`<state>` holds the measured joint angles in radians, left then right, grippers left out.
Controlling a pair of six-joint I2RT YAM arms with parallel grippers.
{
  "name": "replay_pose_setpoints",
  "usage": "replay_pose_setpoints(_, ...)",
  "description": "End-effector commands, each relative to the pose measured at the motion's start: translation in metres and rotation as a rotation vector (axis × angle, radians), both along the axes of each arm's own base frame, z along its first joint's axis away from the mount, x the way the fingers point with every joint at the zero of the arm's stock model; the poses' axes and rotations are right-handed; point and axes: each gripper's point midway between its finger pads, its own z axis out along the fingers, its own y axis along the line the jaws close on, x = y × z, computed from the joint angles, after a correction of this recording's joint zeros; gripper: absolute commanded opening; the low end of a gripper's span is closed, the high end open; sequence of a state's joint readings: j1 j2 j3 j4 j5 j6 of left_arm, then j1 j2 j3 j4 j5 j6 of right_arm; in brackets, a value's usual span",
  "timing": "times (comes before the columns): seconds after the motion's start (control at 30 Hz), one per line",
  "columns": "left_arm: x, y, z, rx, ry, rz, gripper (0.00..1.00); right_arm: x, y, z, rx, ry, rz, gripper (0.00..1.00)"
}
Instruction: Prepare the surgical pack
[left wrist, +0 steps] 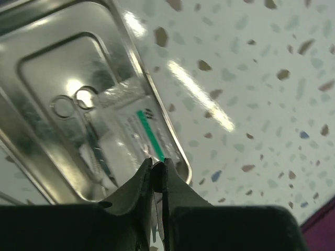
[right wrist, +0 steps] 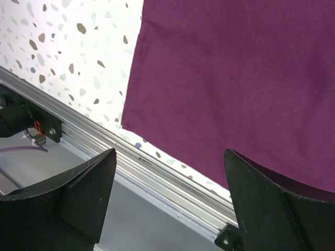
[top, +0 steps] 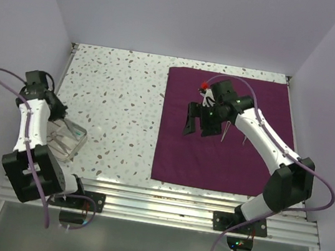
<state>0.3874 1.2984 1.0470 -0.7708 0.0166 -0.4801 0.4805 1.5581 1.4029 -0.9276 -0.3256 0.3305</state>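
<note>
Top external: flat, smooth maroon surgical pack (top: 212, 164); right tool (top: 200, 125) spread apart above it, left tool (left wrist: 158, 163) pinching thin steel instrument.

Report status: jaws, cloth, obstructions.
Left jaws shut on thin steel instrument above steel tray. Right jaws open above flat dark-purple cloth sheet. Thin steel instrument on it.

Large dark-purple surgical pack (top: 194, 158), flat on the right half of the table (top: 120, 103)
</note>
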Motion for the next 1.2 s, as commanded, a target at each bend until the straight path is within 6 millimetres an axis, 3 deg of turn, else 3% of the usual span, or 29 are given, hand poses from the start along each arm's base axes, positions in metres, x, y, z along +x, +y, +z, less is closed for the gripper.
replay_pose_setpoints(0.0,-0.027,0.048,-0.011,0.101,0.102,0.053,0.0,-0.001,-0.003,-0.011,-0.031,0.023,0.015,0.87)
replay_pose_setpoints(0.13,-0.027,0.072,-0.024,0.103,0.162,0.122,0.0,0.003,-0.003,-0.019,-0.047,0.043,0.005,0.88)
replay_pose_setpoints(0.33,-0.023,0.076,-0.048,0.055,0.198,0.15,0.02,0.019,-0.01,-0.029,-0.085,0.047,-0.043,0.89)
replay_pose_setpoints(0.37,-0.022,0.079,-0.048,0.062,0.2,0.153,0.1,0.024,-0.014,-0.032,-0.098,0.046,-0.059,0.89)
replay_pose_setpoints(0.47,-0.019,0.083,-0.047,0.068,0.205,0.159,0.19,0.037,-0.029,-0.044,-0.143,0.063,-0.13,0.89)
replay_pose_setpoints(0.53,-0.02,0.082,-0.048,0.061,0.213,0.16,0.34,0.05,-0.049,-0.054,-0.225,0.052,-0.207,0.88)
replay_pose_setpoints(0.63,-0.018,0.075,-0.053,0.019,0.217,0.143,0.44,0.072,-0.07,-0.061,-0.308,0.016,-0.296,0.84)
replay_pose_setpoints(0.67,-0.016,0.071,-0.054,-0.002,0.208,0.133,0.49,0.077,-0.076,-0.072,-0.351,0.024,-0.308,0.83)
replay_pose_setpoints(0.83,-0.007,0.061,-0.045,-0.035,0.176,0.116,0.54,0.112,-0.105,-0.088,-0.48,-0.01,-0.422,0.74)
replay_pose_setpoints(0.93,0.013,0.04,-0.031,-0.056,0.122,0.045,0.54,0.124,-0.136,-0.097,-0.47,0.024,-0.516,0.68)
replay_pose_setpoints(1.03,0.038,0.005,-0.005,-0.072,0.012,-0.068,0.54,0.133,-0.185,-0.096,-0.503,0.038,-0.616,0.68)
replay_pose_setpoints(1.13,0.058,-0.044,0.011,-0.126,-0.071,-0.194,0.54,0.135,-0.21,-0.096,-0.516,0.049,-0.657,0.67)
replay_pose_setpoints(1.17,0.065,-0.069,0.015,-0.149,-0.097,-0.266,0.54,0.136,-0.223,-0.096,-0.526,0.05,-0.681,0.67)
